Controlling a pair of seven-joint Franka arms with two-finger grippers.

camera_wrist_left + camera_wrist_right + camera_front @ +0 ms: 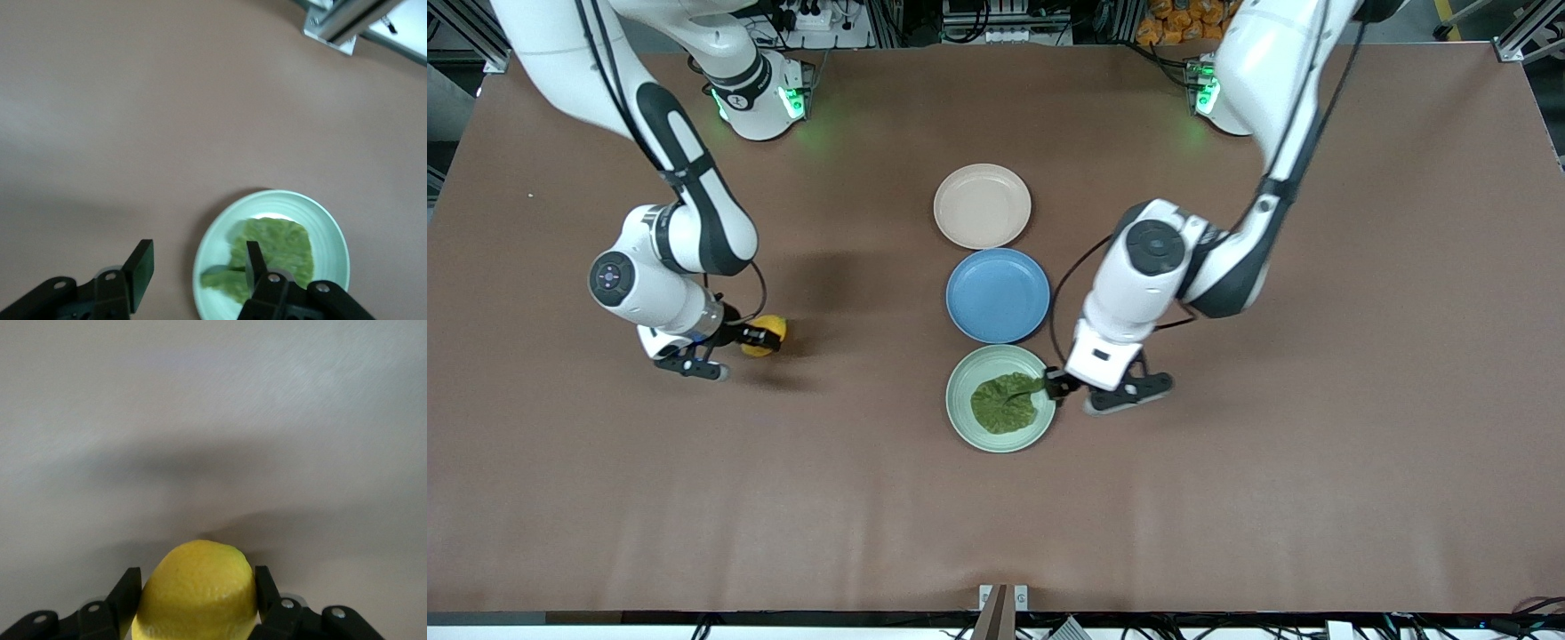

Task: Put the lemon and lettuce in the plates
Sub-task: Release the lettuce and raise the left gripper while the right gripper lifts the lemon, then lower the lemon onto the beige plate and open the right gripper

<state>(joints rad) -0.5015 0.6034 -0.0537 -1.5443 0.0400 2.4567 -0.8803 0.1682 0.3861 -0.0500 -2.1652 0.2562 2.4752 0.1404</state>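
Toward the right arm's end of the table, the small oval yellow lemon sits pinched between the black fingers of the right gripper, one finger pressed on each flank; its rounded end points out past the fingertips, so its long axis runs along the fingers. Whether it rests on the brown table or hangs just above it cannot be told. The flat, crinkled dark green lettuce leaf lies in the pale mint green round plate, with a narrow end reaching toward the left gripper. That gripper hovers at the plate's rim, fingers spread apart and holding nothing, one finger over the leaf. Just farther from the front camera sits a round blue plate, and farther still the pale beige-pink round plate, bare.
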